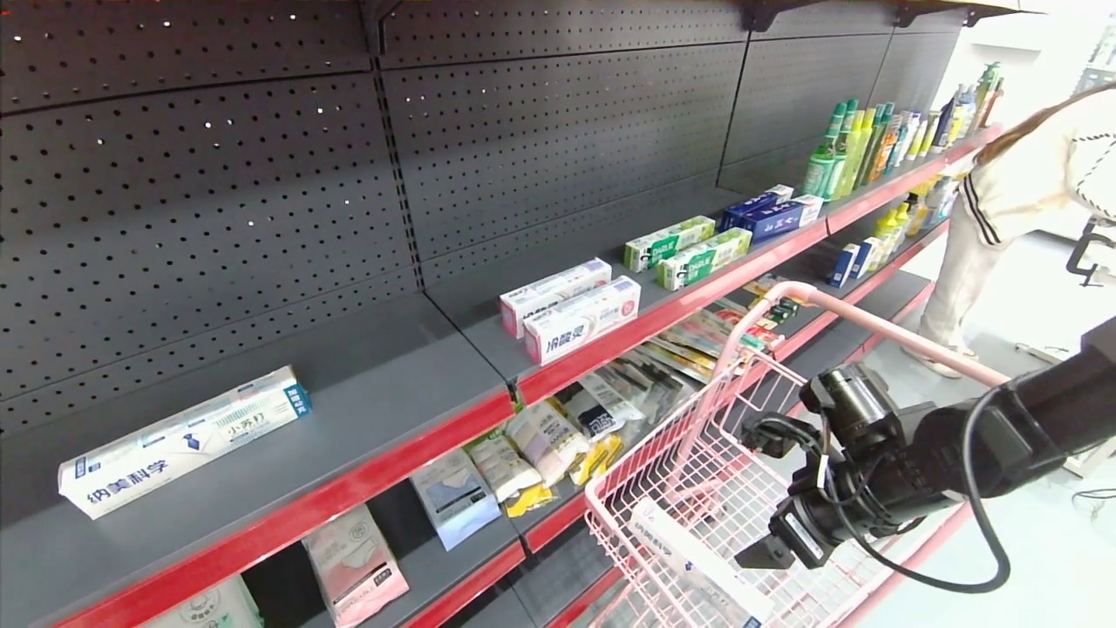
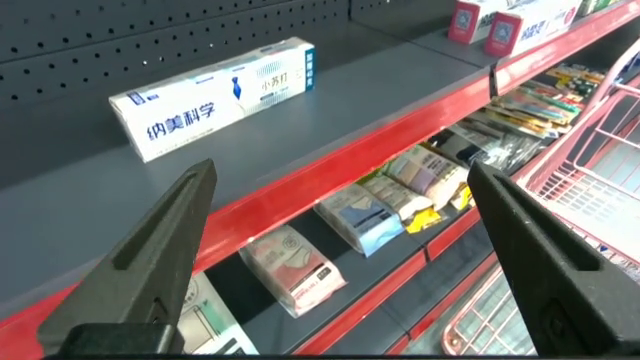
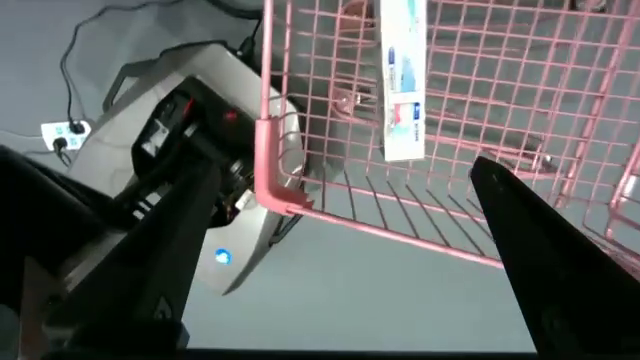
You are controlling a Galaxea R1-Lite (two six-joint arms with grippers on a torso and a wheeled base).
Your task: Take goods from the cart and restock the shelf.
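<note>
"Pink wire cart (image 1: 881, 324) at the lower right of the frame, with the right gripper (image 1: 767, 551) hanging just over it. Is it picking?"

"I'd say so. It looks like the fetching step. Its fingers (image 3: 180, 250) are spread wide with nothing between them, and the toothpaste box (image 1: 697, 563) lies in the cart beneath, untouched."

"So what comes next?"

"Probably it has to come down, set the fingers across the box's narrow side and close. Then it must lift clear of the wire rim and carry the box over to the top shelf (image 1: 392, 384)."

"And the left gripper (image 2: 340, 168)?"

"Wide open too, and empty. It faces the shelf near the long white box (image 1: 183, 440) at the left of the frame."

"How many are up there?"

"Seven that I can count. There's that white one, two white-and-pink boxes (image 1: 582, 318) mid-frame, two green boxes (image 1: 703, 257) and two blue boxes (image 1: 780, 218) toward the upper right. I see just one in the cart."
</note>
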